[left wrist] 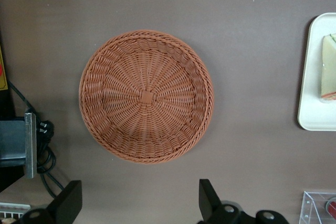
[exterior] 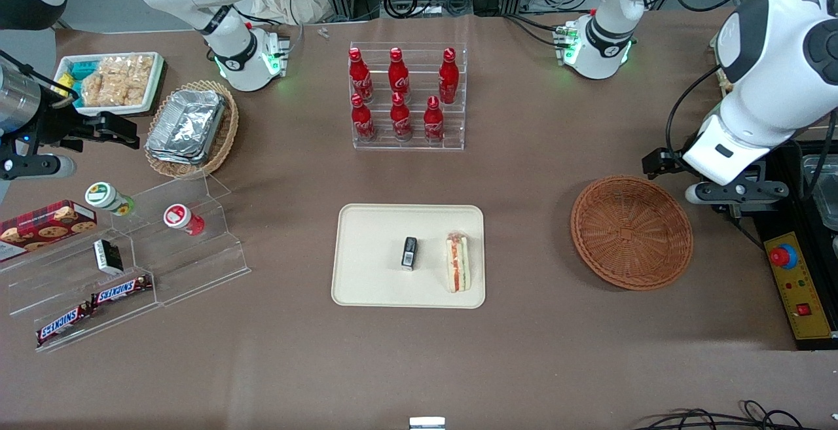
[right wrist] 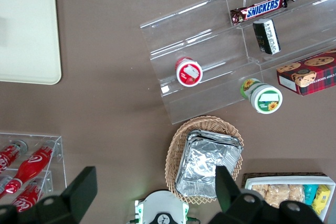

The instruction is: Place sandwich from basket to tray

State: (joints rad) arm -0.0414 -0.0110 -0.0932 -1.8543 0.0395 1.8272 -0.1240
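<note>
A high front camera looks down over the whole bench [exterior: 524, 364]. The left wrist camera faces straight down past its wide-spread end effector [left wrist: 139, 200] onto the basket [left wrist: 146, 96] just below, sharing the tray [left wrist: 310, 114] edge with the front view.

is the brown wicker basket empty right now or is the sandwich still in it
Empty. The basket shows only bare weave; the sandwich lies on the tray. The open gripper hangs above the table beside the basket.

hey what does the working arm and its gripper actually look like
The left arm has glossy white rounded shells with black joint sections and black cables running along it. Its base carries a green light ring. The gripper has two black, wedge-shaped fingers set wide apart, above the table beside the basket.
</note>
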